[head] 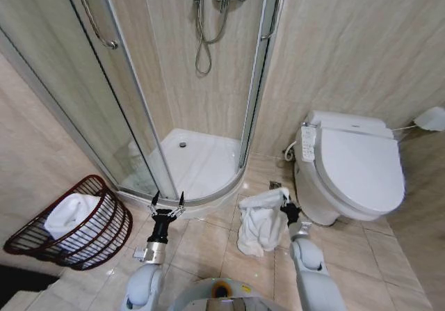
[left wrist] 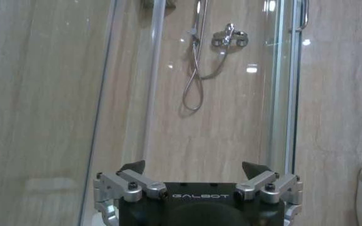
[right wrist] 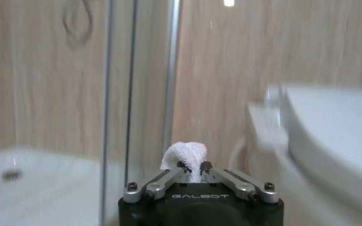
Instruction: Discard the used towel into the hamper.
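The towel (head: 261, 220) is white, and the folded cloth (head: 69, 217) in the hamper is white as well. The hamper (head: 104, 238) is dark reddish-brown, with thin ribs and open gaps between them. The toilet (head: 354, 168) and the shower tray (head: 198, 161) are white. The wall (head: 348, 40) and the floor tiles (head: 208, 245) are beige with soft, pale streaks. Both grippers have black bodies with silver metal parts.
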`<state>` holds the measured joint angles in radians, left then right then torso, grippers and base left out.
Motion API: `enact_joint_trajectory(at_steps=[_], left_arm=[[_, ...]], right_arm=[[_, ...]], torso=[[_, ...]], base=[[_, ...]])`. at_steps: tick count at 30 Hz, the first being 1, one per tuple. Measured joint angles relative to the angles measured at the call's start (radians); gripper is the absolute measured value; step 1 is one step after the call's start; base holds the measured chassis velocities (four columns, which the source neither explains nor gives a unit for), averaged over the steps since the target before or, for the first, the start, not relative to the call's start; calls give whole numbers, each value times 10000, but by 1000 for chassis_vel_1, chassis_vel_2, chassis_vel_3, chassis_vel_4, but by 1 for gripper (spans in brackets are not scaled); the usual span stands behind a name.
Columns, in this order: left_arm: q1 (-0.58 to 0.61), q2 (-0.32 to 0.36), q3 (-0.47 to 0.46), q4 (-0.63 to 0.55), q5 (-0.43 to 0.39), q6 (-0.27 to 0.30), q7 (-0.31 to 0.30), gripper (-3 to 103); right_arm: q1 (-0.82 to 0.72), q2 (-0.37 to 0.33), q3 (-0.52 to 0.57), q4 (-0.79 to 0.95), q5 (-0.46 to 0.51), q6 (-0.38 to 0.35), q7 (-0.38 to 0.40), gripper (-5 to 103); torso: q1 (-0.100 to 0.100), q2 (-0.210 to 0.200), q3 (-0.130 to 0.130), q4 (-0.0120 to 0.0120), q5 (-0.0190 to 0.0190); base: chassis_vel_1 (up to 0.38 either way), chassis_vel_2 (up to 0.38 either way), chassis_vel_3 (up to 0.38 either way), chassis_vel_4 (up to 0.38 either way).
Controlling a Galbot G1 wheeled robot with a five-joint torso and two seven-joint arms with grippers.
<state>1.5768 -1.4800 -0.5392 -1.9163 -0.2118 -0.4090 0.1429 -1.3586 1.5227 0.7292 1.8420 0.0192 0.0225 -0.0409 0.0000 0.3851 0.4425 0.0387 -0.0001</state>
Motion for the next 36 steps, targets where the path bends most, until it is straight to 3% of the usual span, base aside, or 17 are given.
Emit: enact_joint_trajectory(at_steps=[7,11,12,15,19,22,27,36], left_arm=[[52,6,27,-4,-103,-59,-2,100],[40,-1,21,-91,-229,-72,-3,100],[40,-1,21,-91,-229,-72,-3,100],[-62,9,-101,-295,-447,34,-27,100],[-80,51,-125,-376,-508,75,-35,100],[-33,29,-123,-439,-539,79,-38,100],[-16,-30,-104,-442,-558,29,-64,100],[55,-18,-140,-521,-791,106,-85,100]], right_arm=[[-213,257,-65,2356,-254,-770,-264,4],[-168,213,-159,3996,-258,-1929,-472,4],[-168,213,-159,3996,-258,-1929,-472,4],[167,-182,-179,5206,160,-3060,-577,4],[353,-575,-182,5781,716,-3817,-559,4],[330,-1278,-129,6316,1605,-4565,-455,4],[66,-1873,102,6439,2463,-4847,-170,4],[-92,-1628,-77,6334,2424,-4723,-240,4]], torso=[[0,0,0,-1,0],[0,0,0,-1,1],[0,0,0,-1,1],[0,0,0,-1,1],[0,0,0,0,0],[0,0,0,0,1],[0,0,0,-1,3],[0,0,0,0,1]], base=[[0,0,0,0],[0,0,0,0],[0,0,0,0],[0,0,0,0],[0,0,0,0],[0,0,0,0],[0,0,0,0],[0,0,0,0]])
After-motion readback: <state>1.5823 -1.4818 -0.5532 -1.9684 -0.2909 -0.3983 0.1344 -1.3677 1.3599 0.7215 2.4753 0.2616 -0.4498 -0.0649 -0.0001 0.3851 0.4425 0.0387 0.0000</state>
